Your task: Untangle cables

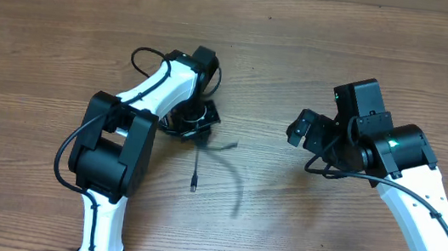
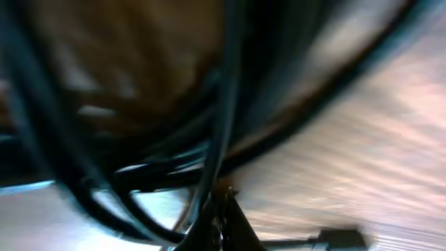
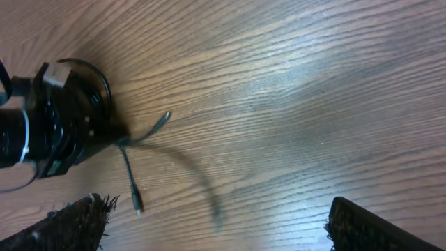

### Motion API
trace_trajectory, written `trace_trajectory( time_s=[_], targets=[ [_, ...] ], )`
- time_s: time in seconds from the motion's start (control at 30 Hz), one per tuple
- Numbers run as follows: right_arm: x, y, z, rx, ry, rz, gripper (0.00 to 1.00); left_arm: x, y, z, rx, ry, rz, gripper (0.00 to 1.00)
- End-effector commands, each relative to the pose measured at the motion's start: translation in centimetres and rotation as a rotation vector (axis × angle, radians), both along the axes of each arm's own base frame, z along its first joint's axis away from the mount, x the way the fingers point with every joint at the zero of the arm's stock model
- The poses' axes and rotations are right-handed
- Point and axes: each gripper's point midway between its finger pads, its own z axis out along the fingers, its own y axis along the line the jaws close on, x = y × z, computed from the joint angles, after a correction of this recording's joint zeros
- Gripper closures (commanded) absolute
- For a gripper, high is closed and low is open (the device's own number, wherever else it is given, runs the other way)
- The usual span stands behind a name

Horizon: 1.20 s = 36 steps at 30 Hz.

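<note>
**Item: cables (image 1: pixel 196 167).** Thin, short black cords, caught together in one bunch.

**Handling (my judgement):** Very light, limp and easily bent. They will sag and swing rather than keep a shape, and the smooth jacket may slide through a loose pinch. The cord itself looks hardy, but I would not yank at a plug (image 1: pixel 193 187). The best hold is on the cord just behind a plug, or on a free strand clear of the knot, so one end can be drawn out.

**Location:** The bunch is gathered at my left claw (image 1: pixel 193 122). Loose strands trail from it on its near side, above the table (image 1: pixel 344 55). One ends in the plug, well off from the left claw. The other strands are blurred, so I cannot read their ends.

**Left claw:** Fingers together, clamped on the bunch as far as I can tell. Its own camera shows cords crossing right at the lens, too smeared to say which strand is pinched.

**Right claw (image 1: pixel 302 128):** Fingers wide apart, holding nothing. It stands to the right of the left claw, well apart and facing it. No cord touches it. The nearest strand lies between the two, closer to the left claw.
</note>
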Motion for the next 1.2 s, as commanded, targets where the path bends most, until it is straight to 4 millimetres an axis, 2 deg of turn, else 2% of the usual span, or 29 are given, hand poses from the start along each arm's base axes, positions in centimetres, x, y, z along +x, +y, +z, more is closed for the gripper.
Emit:
trace_trajectory(
  time_s=[0.0,0.1,0.2,0.43,0.53,0.63,0.73,0.8,0.9,1.0,1.17],
  targets=[
    [0.6,-0.1,0.6,-0.008,-0.025,-0.001,0.0,-0.6,4.0,-1.4,0.185,-0.007,-0.19,0.96],
    [0.6,-0.1,0.6,-0.007,-0.028,-0.001,0.0,0.1,3.8,-0.9,0.171,-0.033,-0.226,0.96],
    [0.6,-0.1,0.6,-0.007,-0.028,0.0,0.0,1.5,3.1,0.5,0.148,-0.069,-0.235,0.96],
    [0.6,-0.1,0.6,-0.007,-0.027,0.0,0.0,5.9,1.5,7.0,0.121,-0.2,-0.204,0.96],
    [0.6,-0.1,0.6,-0.007,-0.026,0.0,0.0,5.9,1.5,8.5,0.13,-0.196,-0.162,0.96],
    [0.6,-0.1,0.6,-0.008,-0.026,0.0,0.0,4.8,2.4,8.7,0.181,-0.146,-0.086,0.94],
    [0.6,-0.1,0.6,-0.008,-0.027,0.0,0.0,3.5,3.5,8.3,0.258,-0.094,-0.012,0.87],
    [0.6,-0.1,0.6,-0.008,-0.027,0.0,0.0,3.3,4.2,8.1,0.306,-0.092,0.018,0.86],
    [0.6,-0.1,0.6,-0.008,-0.027,0.0,0.0,4.3,5.0,8.0,0.357,-0.135,0.073,0.86],
    [0.7,-0.3,0.6,-0.017,-0.03,-0.004,0.0,6.2,4.5,7.8,0.327,-0.205,0.126,0.88],
    [0.8,-0.7,0.6,-0.04,-0.037,-0.015,0.0,7.7,3.9,7.6,0.315,-0.254,0.335,0.92]
  ],
)
